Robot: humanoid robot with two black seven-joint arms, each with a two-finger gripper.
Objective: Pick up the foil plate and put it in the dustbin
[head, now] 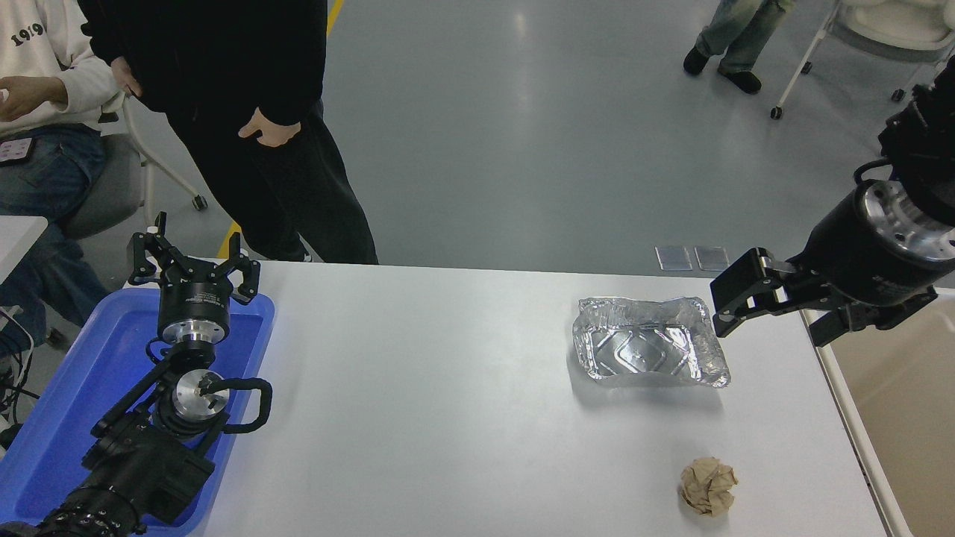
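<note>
The white surface (448,388) fills most of the lower frame, running from the left edge to the right. At the right edge, just beside the surface, lies the dustbin (858,425), only its cream-white rim and part of its tan inside in view. Along the lower left sits a shallow blue tray (60,418), and the left arm rises over it, its left gripper (192,265) at the tray's far end with fingers (142,257) spread wide and empty. At the upper left a person in black (224,89) stands at the far side of the surface, one hand at the hip, and a seated person in a white top (45,74) shows at the frame's left edge. A third person's legs (735,37) show at the upper right. The right arm enters from the right edge; its right gripper (735,302) reaches toward frame left with fingers released, held high, well clear of the foil plate (649,350). The foil plate rests on the surface right of centre, crumpled, open side up. Toward the lower right, well apart from it, lies a crumpled brown paper ball (708,486).
</note>
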